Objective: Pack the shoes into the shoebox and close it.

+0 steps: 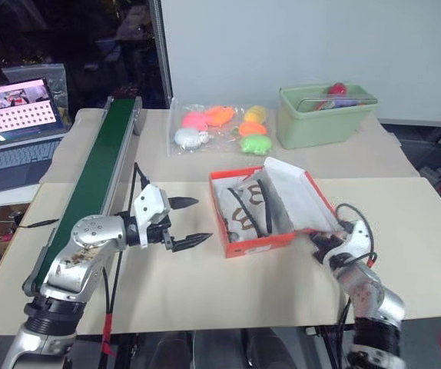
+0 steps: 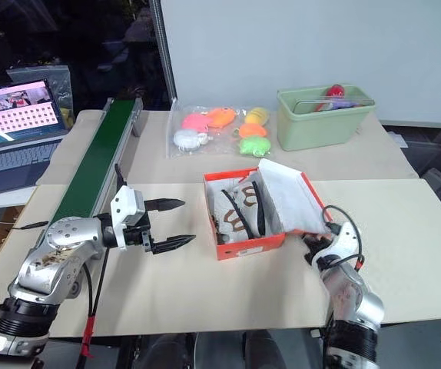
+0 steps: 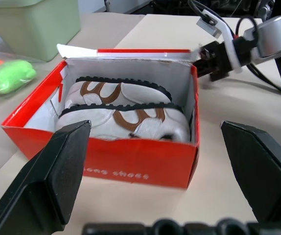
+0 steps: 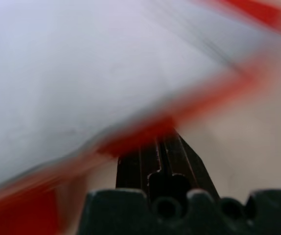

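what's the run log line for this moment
white sneakers with brown markings: both inside red-orange cardboard shoebox | lid: open | left end effector: open, beside box | right end effector: shut, at lid edge

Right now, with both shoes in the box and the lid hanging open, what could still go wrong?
The right end effector, shut, sits at the edge of the open lid; it may slide off, or push the shoebox along the table instead of folding the lid over. The shoes rise nearly to the rim, so the lid might not close flat. The left end effector, open, hovers apart from the box and doesn't steady it.
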{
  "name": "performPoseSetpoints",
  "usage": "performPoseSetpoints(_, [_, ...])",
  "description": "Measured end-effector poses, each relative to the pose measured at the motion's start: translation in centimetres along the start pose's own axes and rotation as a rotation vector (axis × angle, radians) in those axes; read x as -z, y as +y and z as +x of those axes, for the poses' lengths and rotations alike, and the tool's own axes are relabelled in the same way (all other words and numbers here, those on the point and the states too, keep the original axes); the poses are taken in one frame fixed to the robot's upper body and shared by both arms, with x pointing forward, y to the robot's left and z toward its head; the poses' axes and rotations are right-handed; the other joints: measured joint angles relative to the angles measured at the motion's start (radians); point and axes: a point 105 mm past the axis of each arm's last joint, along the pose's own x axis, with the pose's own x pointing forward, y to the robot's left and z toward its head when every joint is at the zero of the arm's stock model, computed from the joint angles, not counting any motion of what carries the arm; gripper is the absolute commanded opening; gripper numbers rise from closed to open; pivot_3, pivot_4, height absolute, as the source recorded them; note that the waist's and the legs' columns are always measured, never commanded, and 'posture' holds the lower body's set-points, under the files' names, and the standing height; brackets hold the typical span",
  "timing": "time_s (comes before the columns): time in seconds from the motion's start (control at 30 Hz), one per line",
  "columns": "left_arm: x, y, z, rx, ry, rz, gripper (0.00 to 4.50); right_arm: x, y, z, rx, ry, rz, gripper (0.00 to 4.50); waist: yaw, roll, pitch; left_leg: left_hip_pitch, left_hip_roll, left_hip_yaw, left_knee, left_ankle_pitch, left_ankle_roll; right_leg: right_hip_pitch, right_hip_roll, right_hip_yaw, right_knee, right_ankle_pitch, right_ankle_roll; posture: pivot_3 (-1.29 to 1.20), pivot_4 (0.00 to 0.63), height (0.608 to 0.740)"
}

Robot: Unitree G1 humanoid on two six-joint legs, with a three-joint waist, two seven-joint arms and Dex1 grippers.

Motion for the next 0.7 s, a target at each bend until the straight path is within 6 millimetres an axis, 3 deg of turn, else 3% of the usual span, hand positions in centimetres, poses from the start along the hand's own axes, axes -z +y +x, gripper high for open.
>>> performPoseSetpoints(0.17, [0.0, 0.0, 0.0, -0.001, 0.000, 0.001, 4.50, -0.4, 1.3, 0.2, -0.059, -0.090, 0.229, 0.01, -0.021, 0.001, 0.000, -0.002, 0.001, 0.000, -0.003, 0.000, 0.000, -0.004, 0.000, 0.000, 0.001, 0.003, -0.007, 0.00, 0.150, 0.729])
performPoseSetpoints(0.33, [0.0, 0.1, 0.1, -0.010, 0.000, -0.001, 4.50, -1.0, 3.3, 0.1, -0.199, -0.100, 0.271, 0.01, -0.022, 0.003, 0.002, -0.006, 0.000, 0.000, -0.003, 0.000, 0.000, -0.008, 0.000, 0.000, 0.001, 0.003, -0.007, 0.00, 0.150, 0.729])
performPoseSetpoints(0.47, [0.0, 0.1, 0.1, -0.018, 0.002, -0.002, 4.50, -2.9, 6.9, -0.4, -0.378, -0.117, 0.117, 0.01, -0.022, 0.004, 0.002, -0.012, -0.001, 0.000, -0.003, 0.000, 0.000, -0.016, 0.000, 0.000, 0.004, 0.003, -0.007, 0.00, 0.150, 0.729])
performPoseSetpoints(0.6, [0.0, -0.1, 0.0, -0.029, 0.005, -0.006, 4.50, -5.2, 11.7, -2.4, -0.605, -0.140, -0.126, 0.01, -0.023, 0.005, 0.002, -0.014, 0.000, 0.000, -0.003, 0.000, 0.000, -0.018, 0.000, 0.000, 0.005, 0.003, -0.007, 0.00, 0.150, 0.729])
performPoseSetpoints(0.7, [0.0, -0.3, -0.1, -0.033, 0.010, -0.015, 4.50, -4.9, 15.0, -4.4, -0.773, -0.072, -0.374, 0.01, -0.020, 0.005, 0.002, -0.014, -0.001, -0.001, -0.003, 0.000, 0.000, -0.018, -0.001, 0.000, 0.005, 0.003, -0.007, 0.00, 0.150, 0.729])
